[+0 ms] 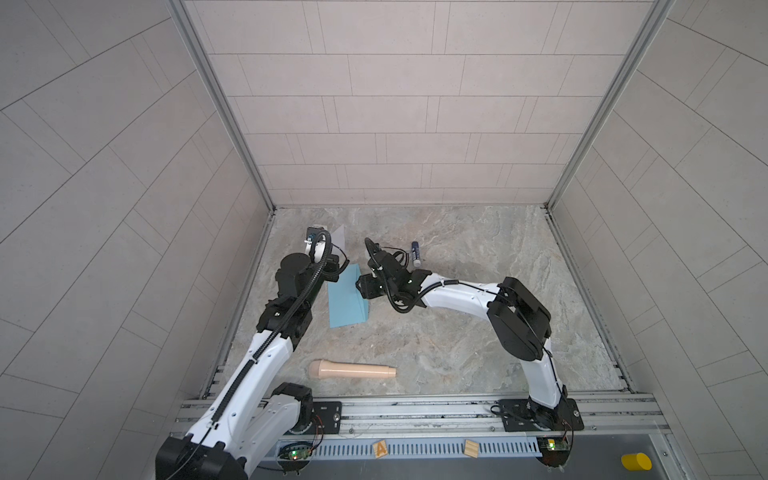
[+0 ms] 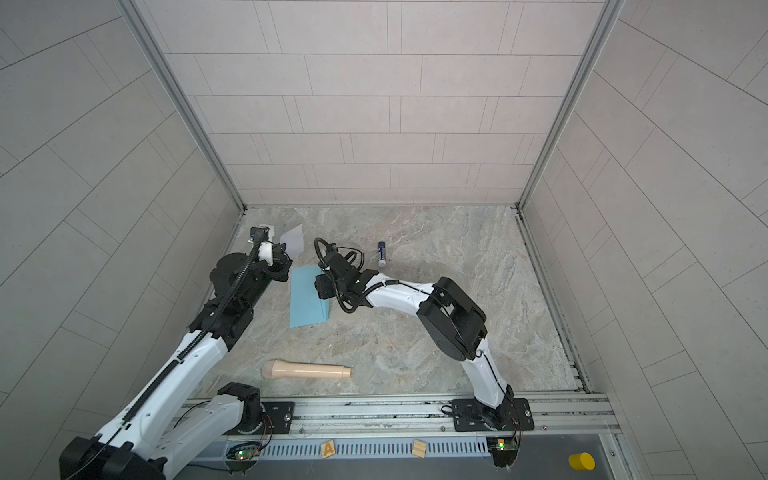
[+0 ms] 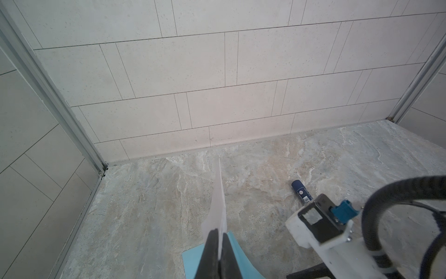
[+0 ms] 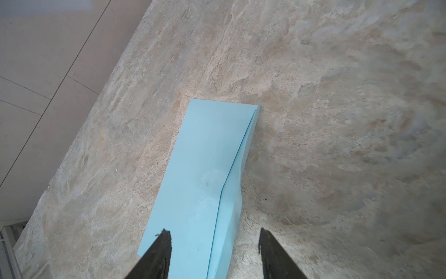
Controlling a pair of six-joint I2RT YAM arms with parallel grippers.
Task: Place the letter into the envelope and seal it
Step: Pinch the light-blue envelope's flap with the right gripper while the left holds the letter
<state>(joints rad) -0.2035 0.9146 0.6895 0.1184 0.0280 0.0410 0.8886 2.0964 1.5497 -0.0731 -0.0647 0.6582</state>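
The letter [image 1: 338, 237] [image 2: 293, 242] is a white sheet held upright off the table at the back left; its printed side does not show. In the left wrist view the letter [image 3: 218, 207] appears edge-on, with my left gripper [image 3: 220, 233] shut on its lower edge. The light blue envelope [image 1: 347, 301] [image 2: 307, 301] lies flat just in front of it, with its flap partly raised along the long right edge. My right gripper [image 4: 215, 231] [image 1: 360, 286] hovers open over the envelope [image 4: 202, 154]. One fingertip is above the envelope's body and the other is past the flap edge.
A dark blue glue stick [image 1: 415, 253] [image 3: 300, 192] lies behind the right gripper. A beige microphone-shaped object [image 1: 351, 370] lies near the front. Two wooden blocks [image 1: 380, 449] and a yellow cylinder [image 1: 636, 461] sit beyond the front rail. Tiled walls enclose three sides.
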